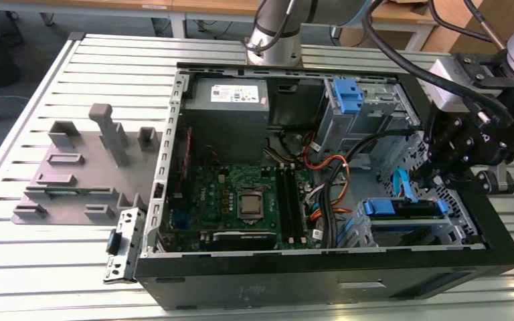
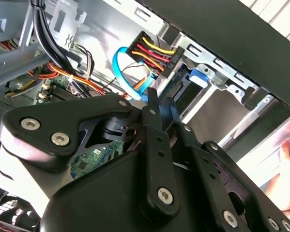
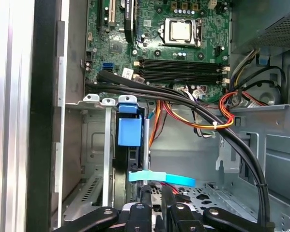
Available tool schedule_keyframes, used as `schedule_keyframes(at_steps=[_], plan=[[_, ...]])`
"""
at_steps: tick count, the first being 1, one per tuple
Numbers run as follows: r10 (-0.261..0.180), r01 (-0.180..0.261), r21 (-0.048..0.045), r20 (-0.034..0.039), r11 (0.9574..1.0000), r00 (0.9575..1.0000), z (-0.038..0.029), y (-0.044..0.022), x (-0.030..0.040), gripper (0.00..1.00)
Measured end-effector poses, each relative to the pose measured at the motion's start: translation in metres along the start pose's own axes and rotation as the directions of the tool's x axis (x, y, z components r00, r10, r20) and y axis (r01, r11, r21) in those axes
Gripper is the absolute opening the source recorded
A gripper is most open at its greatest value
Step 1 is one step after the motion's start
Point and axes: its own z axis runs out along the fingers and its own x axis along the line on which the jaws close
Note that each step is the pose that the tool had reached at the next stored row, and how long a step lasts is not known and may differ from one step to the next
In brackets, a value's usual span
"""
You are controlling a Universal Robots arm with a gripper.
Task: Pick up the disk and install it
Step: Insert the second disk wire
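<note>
The disk (image 1: 404, 208) sits in the drive bay at the case's front corner, on the exterior view's right. Its blue carrier bracket (image 3: 129, 131) faces out between the bay's metal rails. My gripper (image 1: 428, 183) hangs just above that bay, inside the open computer case (image 1: 328, 271). In both wrist views the fingers stand close together, and I see nothing between them. The gripper (image 3: 155, 192) is beside the disk's dark edge and not on it. A light blue flat cable (image 3: 161, 178) crosses just past the fingertips. In the second wrist view the gripper (image 2: 161, 104) points at a black connector (image 2: 152, 57) with red and yellow wires.
The motherboard (image 1: 239, 200) covers the case floor. A grey power supply box (image 1: 228, 95) and a tall blue latch with a metal cage (image 1: 351, 93) stand at the back. Black cable bundles (image 3: 183, 99) and orange wires run near the bay. A grey fixture (image 1: 88, 160) lies on the slatted table.
</note>
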Motion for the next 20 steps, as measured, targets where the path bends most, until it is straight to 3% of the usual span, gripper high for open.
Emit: schedule_keyframes(at_steps=[12, 17, 20], plan=[[0.0, 0.0, -0.0003, 0.0, 1.0, 1.0, 0.0, -0.0134, -0.0037, 0.24], [0.0, 0.0, -0.0052, 0.0, 1.0, 1.0, -0.0006, -0.0192, -0.0037, 0.24], [0.0, 0.0, -0.0055, 0.0001, 1.0, 1.0, -0.0065, -0.0192, -0.004, 0.24]])
